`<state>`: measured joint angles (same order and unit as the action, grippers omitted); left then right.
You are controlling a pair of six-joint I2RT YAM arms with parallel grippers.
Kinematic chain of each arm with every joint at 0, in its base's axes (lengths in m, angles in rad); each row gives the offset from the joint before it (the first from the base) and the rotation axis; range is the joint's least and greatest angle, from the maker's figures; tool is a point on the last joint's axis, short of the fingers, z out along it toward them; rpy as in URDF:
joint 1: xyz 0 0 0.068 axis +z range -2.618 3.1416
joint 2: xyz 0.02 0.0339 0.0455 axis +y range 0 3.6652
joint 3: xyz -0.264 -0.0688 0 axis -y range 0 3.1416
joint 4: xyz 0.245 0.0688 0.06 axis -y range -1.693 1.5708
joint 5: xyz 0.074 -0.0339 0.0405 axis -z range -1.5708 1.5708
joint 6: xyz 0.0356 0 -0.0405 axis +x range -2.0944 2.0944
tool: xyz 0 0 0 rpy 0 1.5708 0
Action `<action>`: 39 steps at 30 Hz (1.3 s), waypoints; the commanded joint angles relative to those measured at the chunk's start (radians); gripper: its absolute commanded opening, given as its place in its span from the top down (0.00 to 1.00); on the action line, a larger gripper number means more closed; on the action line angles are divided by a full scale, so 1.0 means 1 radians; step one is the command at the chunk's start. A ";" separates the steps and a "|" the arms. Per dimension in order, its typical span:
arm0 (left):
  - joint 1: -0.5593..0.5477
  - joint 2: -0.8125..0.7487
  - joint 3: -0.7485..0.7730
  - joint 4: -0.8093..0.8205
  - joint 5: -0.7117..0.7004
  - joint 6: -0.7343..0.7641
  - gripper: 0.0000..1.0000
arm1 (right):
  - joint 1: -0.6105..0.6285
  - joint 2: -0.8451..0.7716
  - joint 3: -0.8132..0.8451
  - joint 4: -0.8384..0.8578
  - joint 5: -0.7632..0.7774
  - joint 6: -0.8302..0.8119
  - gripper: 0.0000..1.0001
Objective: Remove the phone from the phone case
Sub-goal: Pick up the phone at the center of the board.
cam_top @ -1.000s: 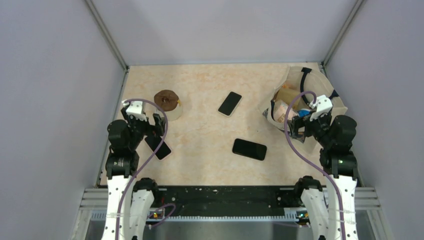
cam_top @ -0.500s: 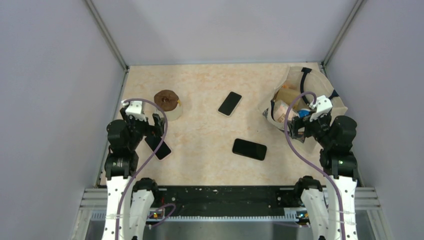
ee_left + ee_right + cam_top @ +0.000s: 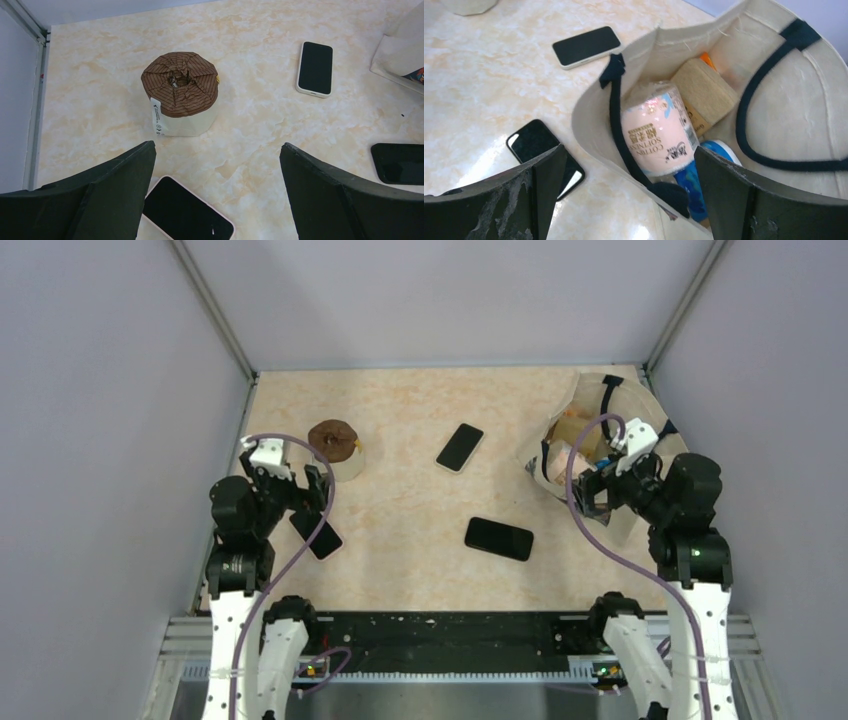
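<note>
**A:** What has changed?

**B:** The right gripper (image 3: 629, 150), jaws wide and empty, has shifted slightly over the bag (image 3: 589, 115) at the table's (image 3: 400, 500) far right corner. The left gripper (image 3: 217, 150), also spread and empty, hasn't moved.

**A:** And the phone (image 3: 187, 212)?

**B:** Cased, by the left edge under the left gripper. A white phone (image 3: 459, 447) and a black phone (image 3: 498, 538) lie mid-table.

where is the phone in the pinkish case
In the top view the pinkish-cased phone lies flat on the left side of the table, beside the left tool and nearer the arm bases than the brown-topped roll.
</note>
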<state>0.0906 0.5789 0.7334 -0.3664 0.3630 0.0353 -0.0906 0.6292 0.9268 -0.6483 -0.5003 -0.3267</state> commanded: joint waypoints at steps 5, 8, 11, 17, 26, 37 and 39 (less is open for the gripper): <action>0.019 0.041 -0.013 0.068 0.038 -0.003 0.01 | 0.217 0.113 0.094 -0.040 -0.029 -0.072 0.03; 0.021 0.059 -0.018 0.080 0.038 -0.006 0.01 | 0.412 0.161 0.091 -0.034 0.092 -0.103 0.03; 0.023 0.079 -0.023 0.091 0.032 -0.006 0.01 | 0.653 0.216 0.076 -0.015 0.287 -0.128 0.03; 0.031 0.106 -0.029 0.097 0.026 0.004 0.01 | 0.873 0.375 -0.003 0.049 0.360 -0.158 0.03; 0.048 0.113 -0.029 0.086 0.046 0.022 0.01 | 0.890 0.560 -0.151 0.188 0.373 -0.185 0.01; 0.047 0.105 -0.035 0.081 0.089 0.022 0.01 | 0.858 0.732 -0.175 0.244 0.403 -0.214 0.01; 0.047 0.105 -0.034 0.081 0.091 0.023 0.01 | 0.834 0.748 -0.174 0.242 0.393 -0.232 0.01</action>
<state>0.1310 0.6937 0.7033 -0.3325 0.4297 0.0517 0.7750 1.3552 0.7506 -0.4484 -0.1020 -0.5186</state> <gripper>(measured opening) 0.991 0.988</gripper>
